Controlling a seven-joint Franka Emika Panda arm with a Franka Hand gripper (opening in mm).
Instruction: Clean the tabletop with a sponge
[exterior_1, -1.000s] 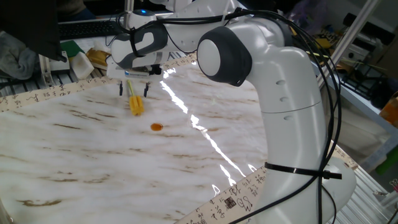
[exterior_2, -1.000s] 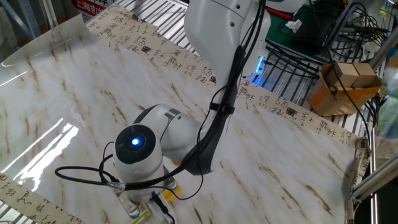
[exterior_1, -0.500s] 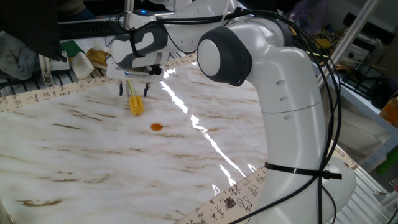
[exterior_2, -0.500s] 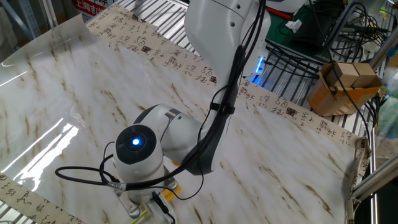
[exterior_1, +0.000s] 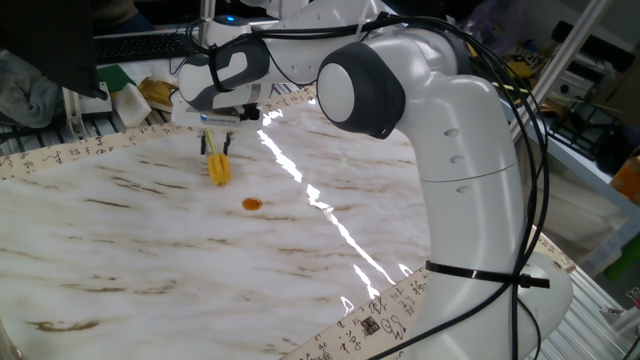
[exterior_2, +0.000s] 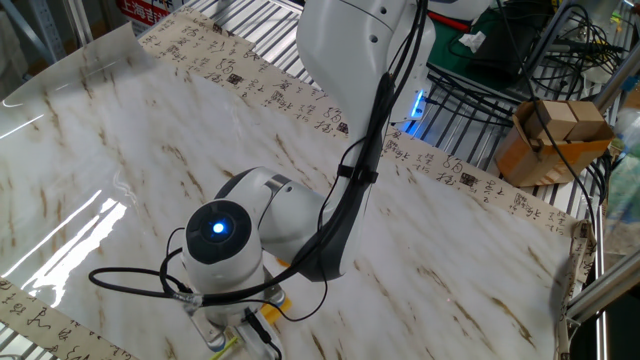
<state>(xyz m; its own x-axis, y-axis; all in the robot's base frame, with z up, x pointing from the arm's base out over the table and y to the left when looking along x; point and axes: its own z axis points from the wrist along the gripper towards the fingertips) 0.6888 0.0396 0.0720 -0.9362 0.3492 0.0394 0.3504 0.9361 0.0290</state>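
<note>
**Inspector A:** Working left to right in the one fixed view, we find the gripper (exterior_1: 214, 143) near the far left of the tabletop (exterior_1: 150, 260), pointing down, just inside the beige strip (exterior_1: 60, 155) with black characters. Its fingers stand close on either side of the sponge's pale stick handle. We judge them not yet clamped on it, only starting to close.

**Inspector B:** Agreed. We place the sponge (exterior_1: 219, 168) directly below the tool, not off to a side. Its long axis runs from the fingers down to the surface, tilted slightly, with the yellow-orange head lowest. Whether the head touches the marble or hangs just above it, we cannot tell.

**Inspector A:** Next to the right and nearer the camera lies the round orange stain (exterior_1: 252, 204), apart from the sponge head, with bare marble between. We judge the coming stroke must carry the head that way.

**Inspector B:** On condition: the sponge head is oblong, bright and unmarked so far as we can see; the handle is thin and straight.

**Inspector A:** In the other fixed view the wrist hides the fingers; only a sliver of yellow shows beneath, so that view confirms nothing about the grip.
</note>
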